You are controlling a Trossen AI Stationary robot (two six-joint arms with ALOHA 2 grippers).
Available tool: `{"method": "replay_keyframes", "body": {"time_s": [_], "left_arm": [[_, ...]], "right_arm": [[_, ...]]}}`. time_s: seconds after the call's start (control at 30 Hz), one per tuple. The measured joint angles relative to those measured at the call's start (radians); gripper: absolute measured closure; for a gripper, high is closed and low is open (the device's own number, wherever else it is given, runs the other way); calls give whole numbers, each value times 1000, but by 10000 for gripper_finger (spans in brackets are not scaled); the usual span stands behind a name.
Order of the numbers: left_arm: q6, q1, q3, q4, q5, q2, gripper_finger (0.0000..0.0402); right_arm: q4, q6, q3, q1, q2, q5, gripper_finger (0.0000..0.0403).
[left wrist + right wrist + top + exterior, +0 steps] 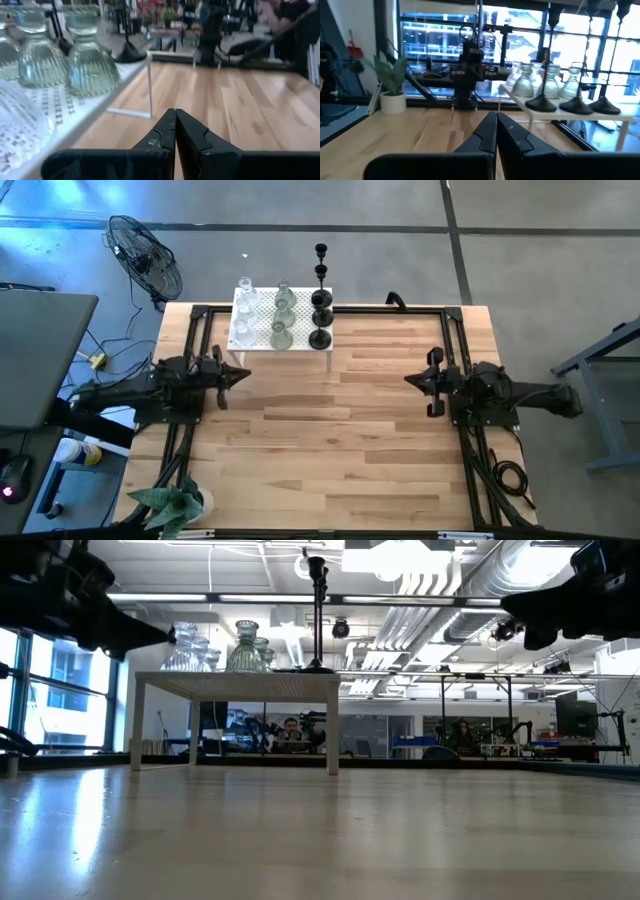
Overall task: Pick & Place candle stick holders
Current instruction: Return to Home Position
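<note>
My candle stick holders (281, 335) all stand on the little white perforated table (258, 322) at the far edge of my wooden worktop (340, 450). I count nine in three rows. Three clear glass ones (243, 310) are on my left arm's side, three pale-green ones (283, 312) are in the middle, and three black thin-stemmed ones (320, 330) are toward my right arm.

Grey concrete floor surrounds the bench, and behind it is an open hall with ceiling pipes where a person (291, 727) sits far back. A black fan (145, 258) stands off the far left corner, and a potted plant (175, 505) sits at the near left one.

My left gripper (175, 112) hangs near the little table's front left leg, fingers pressed together, empty. My right gripper (496, 116) is well apart, likewise closed on nothing.
</note>
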Motion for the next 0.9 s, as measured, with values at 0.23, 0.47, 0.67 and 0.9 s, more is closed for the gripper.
{"method": "replay_keyframes", "body": {"time_s": [0.23, 0.47, 0.67, 0.9], "left_arm": [[-63, 227, -110, 207, 219, 10, 401], [-92, 353, -112, 229, 336, 13, 401], [-116, 354, -113, 224, 329, 15, 401], [-116, 354, -114, 220, 326, 15, 401]], "right_arm": [[-26, 40, 0, -56, -2, 6, 403], [-53, 47, 0, -63, -2, 113, 403], [-109, 70, 0, -63, -1, 189, 403], [-105, 91, 0, -63, -2, 282, 402]]}}
